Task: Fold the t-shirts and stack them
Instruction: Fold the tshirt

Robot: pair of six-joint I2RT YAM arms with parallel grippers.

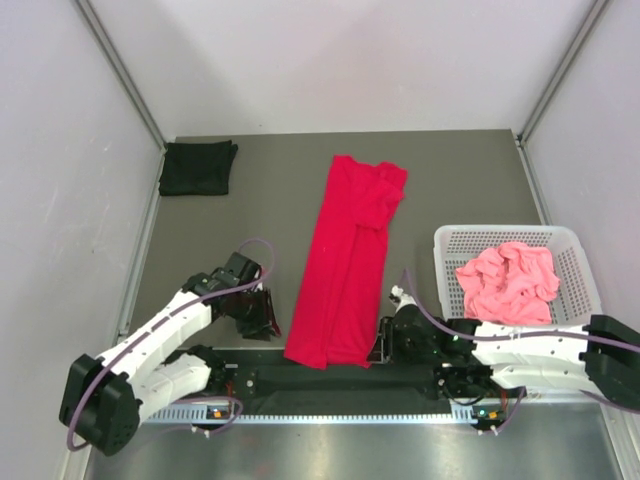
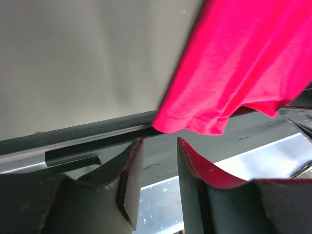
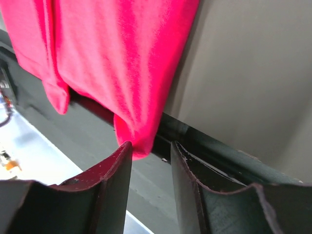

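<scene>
The black t-shirt [image 1: 198,168] lies folded at the far left of the surface [image 1: 455,180]. Our left hand [image 2: 158,142] is open and empty beside the near hem of the red t-shirt [image 1: 345,260], a long strip in the middle; our right hand [image 3: 151,144] is open too. We should pinch the 2 hem corners evenly. The pink t-shirt [image 1: 508,282] lies in the basket [image 1: 500,232].
</scene>
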